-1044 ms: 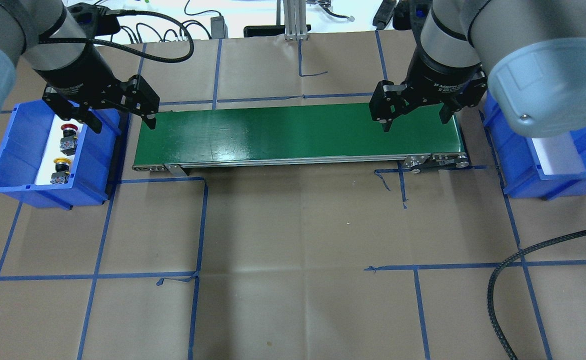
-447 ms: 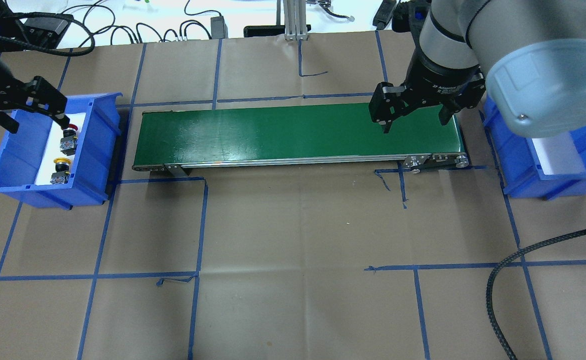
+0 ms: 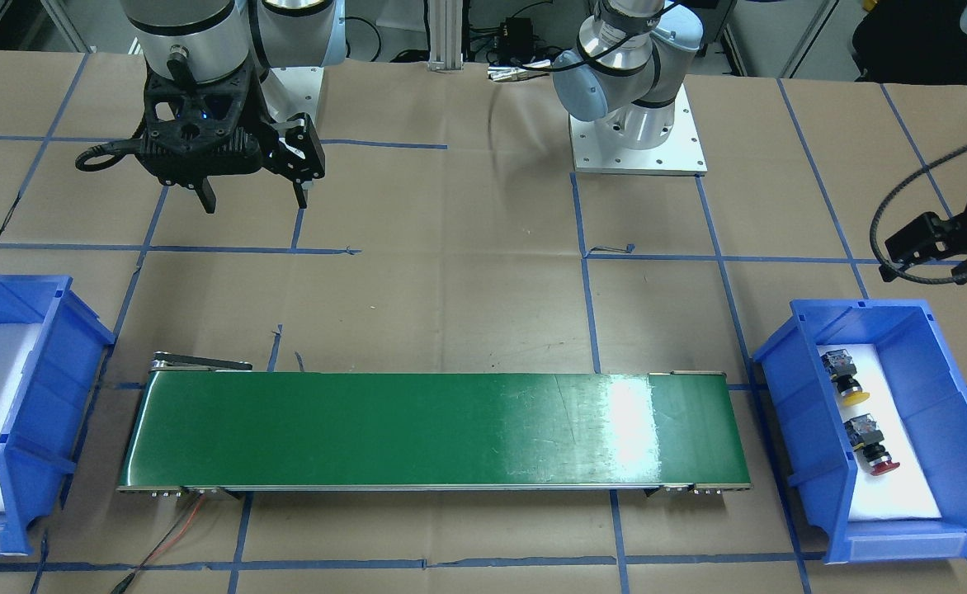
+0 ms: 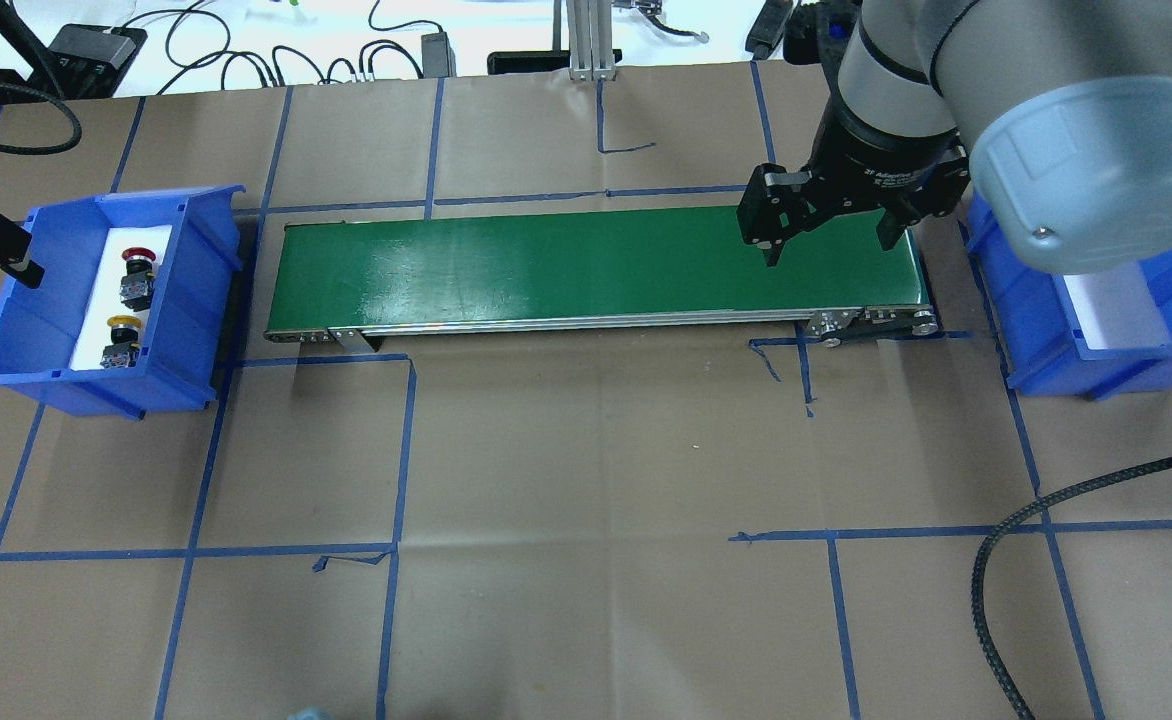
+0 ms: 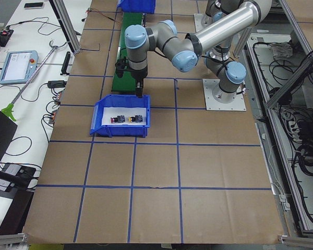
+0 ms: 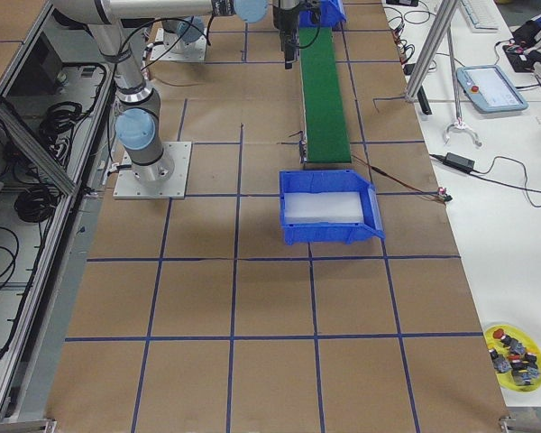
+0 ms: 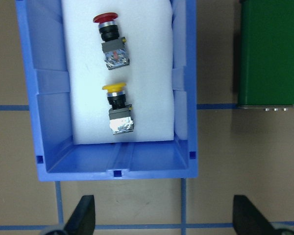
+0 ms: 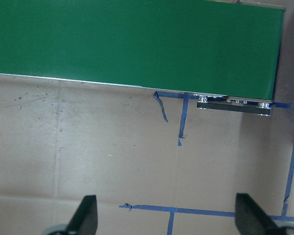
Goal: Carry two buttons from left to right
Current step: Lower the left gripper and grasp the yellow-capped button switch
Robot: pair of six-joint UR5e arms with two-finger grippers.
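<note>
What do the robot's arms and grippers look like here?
Silver-grey tubular arms with pale blue-grey joint caps: left arm, right arm. The left gripper and right gripper are black, two-fingered; white lettering rings the right wrist. Black braided cables trail from both.

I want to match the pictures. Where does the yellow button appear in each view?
Front-facing: yellow button at right, above the red button.
Overhead: yellow button at far left, below the red one.
Exterior left: yellow button at centre, right of the red one.
Exterior right: not visible.
Left wrist: yellow button at centre, below the red one.
Right wrist: not in it.
Shared landmark: the blue bin holding it, beside the green conveyor.
</note>
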